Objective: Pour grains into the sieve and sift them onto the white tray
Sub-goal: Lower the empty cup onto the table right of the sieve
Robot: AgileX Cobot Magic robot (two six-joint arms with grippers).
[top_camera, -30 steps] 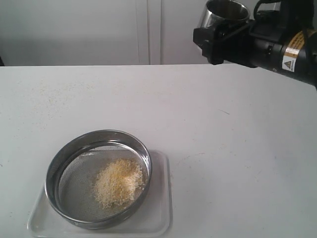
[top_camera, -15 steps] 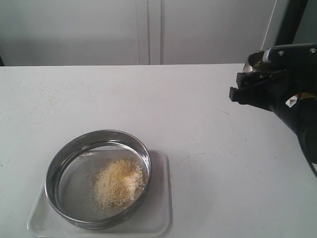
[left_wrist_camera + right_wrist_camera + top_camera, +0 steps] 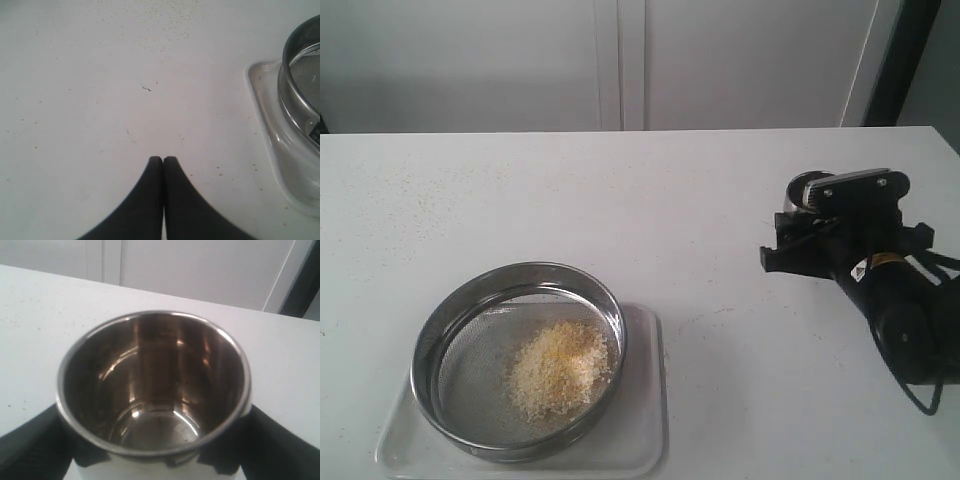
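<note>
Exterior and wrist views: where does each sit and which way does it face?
Exterior: raised, looking down across the table at sieve, grains, white tray; right tool grips cup.
Left wrist: on left arm, aimed down at table beside tray; shut left tool shows.
Right wrist: behind the cup, looking into its empty inside; fingers flank it.
Shared: exterior and left wrist both see sieve, tray.

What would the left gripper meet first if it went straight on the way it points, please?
Probably only bare table, with stray grains farther along; the white tray and sieve sit off to one side of the left gripper. Depth is unclear.
</note>
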